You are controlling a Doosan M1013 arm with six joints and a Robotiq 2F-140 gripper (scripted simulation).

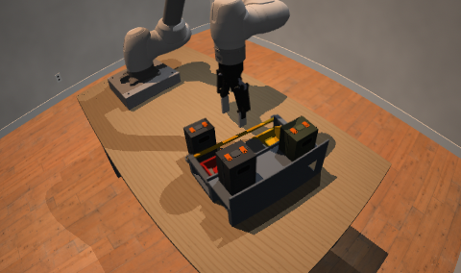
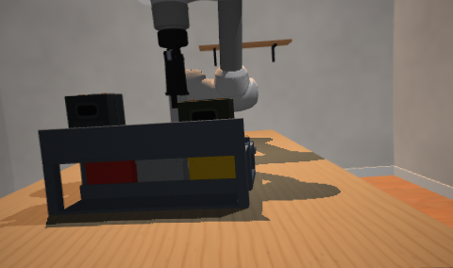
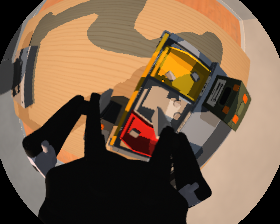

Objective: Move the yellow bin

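yellow bin (image 1: 271, 138) sits on the shelf (image 1: 277, 185), at the row's 2 o'clock end in the top view, beside the grey bin (image 3: 159, 106) and red bin (image 1: 210, 165). gripper (image 1: 232, 111) hangs above the table (image 1: 147, 159) at the bin's 11 o'clock, fingers (image 1: 225, 103) partly spread, holding nothing.

Our arm (image 1: 238, 24) reached down from the top middle of the top view. Our gripper (image 1: 233, 111) pointed straight down, its two fingers (image 1: 224, 103) partly apart, with nothing between them.
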